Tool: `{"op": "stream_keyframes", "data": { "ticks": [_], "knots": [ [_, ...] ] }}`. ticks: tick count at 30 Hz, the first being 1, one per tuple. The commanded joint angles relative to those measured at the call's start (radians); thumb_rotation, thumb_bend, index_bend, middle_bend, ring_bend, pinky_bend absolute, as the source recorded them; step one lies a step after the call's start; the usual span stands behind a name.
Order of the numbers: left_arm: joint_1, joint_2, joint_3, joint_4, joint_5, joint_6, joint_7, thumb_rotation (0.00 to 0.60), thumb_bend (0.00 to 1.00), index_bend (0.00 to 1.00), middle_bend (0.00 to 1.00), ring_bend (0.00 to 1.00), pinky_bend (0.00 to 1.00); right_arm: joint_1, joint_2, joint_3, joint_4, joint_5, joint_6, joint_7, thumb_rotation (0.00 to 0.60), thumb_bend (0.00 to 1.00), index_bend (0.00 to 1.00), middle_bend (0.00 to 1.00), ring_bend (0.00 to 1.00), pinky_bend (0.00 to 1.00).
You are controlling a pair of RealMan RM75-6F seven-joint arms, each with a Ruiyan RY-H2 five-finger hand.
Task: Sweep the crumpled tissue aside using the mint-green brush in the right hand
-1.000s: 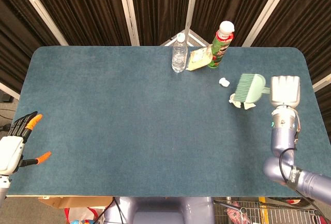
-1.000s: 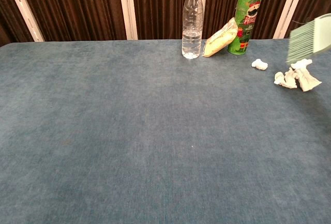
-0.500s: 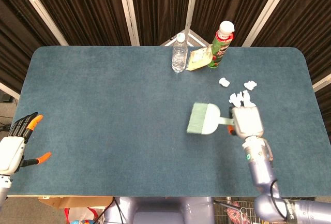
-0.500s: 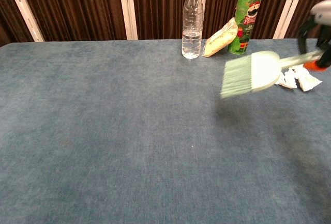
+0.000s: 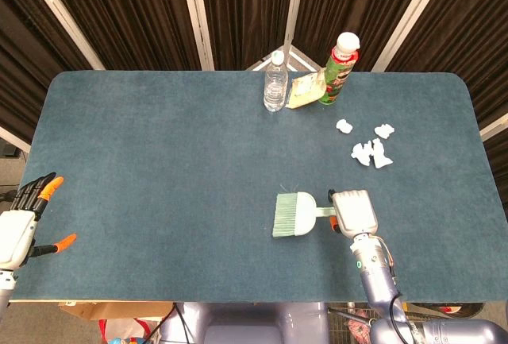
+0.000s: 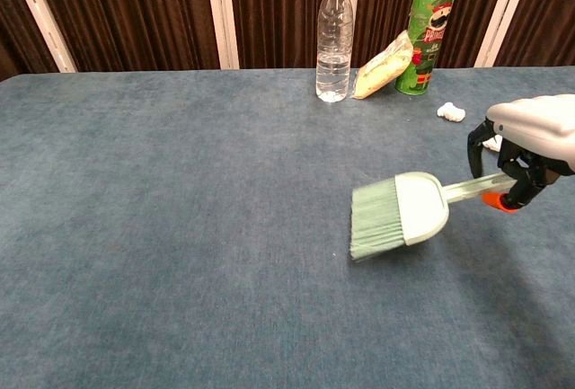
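Observation:
My right hand (image 5: 352, 211) (image 6: 528, 151) grips the handle of the mint-green brush (image 5: 295, 215) (image 6: 400, 214), whose bristles point left, low over the table toward the near side. Crumpled tissue pieces (image 5: 371, 152) lie farther back on the right, well apart from the brush; a small bit (image 6: 451, 112) shows in the chest view, the rest hidden behind my hand. My left hand (image 5: 24, 221) hangs off the table's left front corner, fingers spread and empty.
A clear water bottle (image 5: 275, 82) (image 6: 334, 37), a yellowish snack bag (image 5: 304, 90) (image 6: 381, 66) and a green chip can (image 5: 339, 69) (image 6: 429, 30) stand at the far middle edge of the blue table (image 5: 159, 161).
My right hand carried the brush from over the tissue at the far right, leftward and toward the near edge. The tissue pieces are uncovered and slightly scattered. The left hand stayed still.

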Motion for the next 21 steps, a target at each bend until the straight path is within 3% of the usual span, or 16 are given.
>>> {"op": "stream_keyframes", "data": {
  "ticks": [1,5,11,17,21],
  "knots": [
    [0.000,0.000,0.000,0.001,0.001,0.000,-0.001,0.600,0.00,0.00,0.00,0.00,0.02,-0.009,-0.013,-0.018,0.021,0.000,0.032,-0.043,0.600,0.39,0.00,0.37,0.34,0.32],
    [0.000,-0.001,0.000,0.002,0.003,0.002,0.000,0.600,0.00,0.00,0.00,0.00,0.02,-0.020,-0.003,-0.022,0.016,-0.005,0.053,-0.061,0.600,0.37,0.00,0.20,0.18,0.19],
    [0.002,-0.002,-0.002,0.003,0.001,0.006,0.004,0.600,0.00,0.00,0.00,0.00,0.02,-0.054,0.057,-0.057,0.002,-0.061,0.092,-0.062,0.600,0.37,0.00,0.14,0.09,0.12],
    [0.005,-0.004,-0.002,0.007,-0.002,0.009,0.015,0.600,0.00,0.00,0.00,0.00,0.02,-0.132,0.160,-0.128,-0.003,-0.207,0.116,0.076,0.600,0.37,0.00,0.06,0.01,0.05],
    [0.008,-0.011,-0.005,0.018,-0.004,0.017,0.040,0.600,0.00,0.00,0.00,0.00,0.02,-0.225,0.239,-0.188,0.015,-0.360,0.172,0.267,0.600,0.36,0.00,0.01,0.00,0.02]
  ]
}}
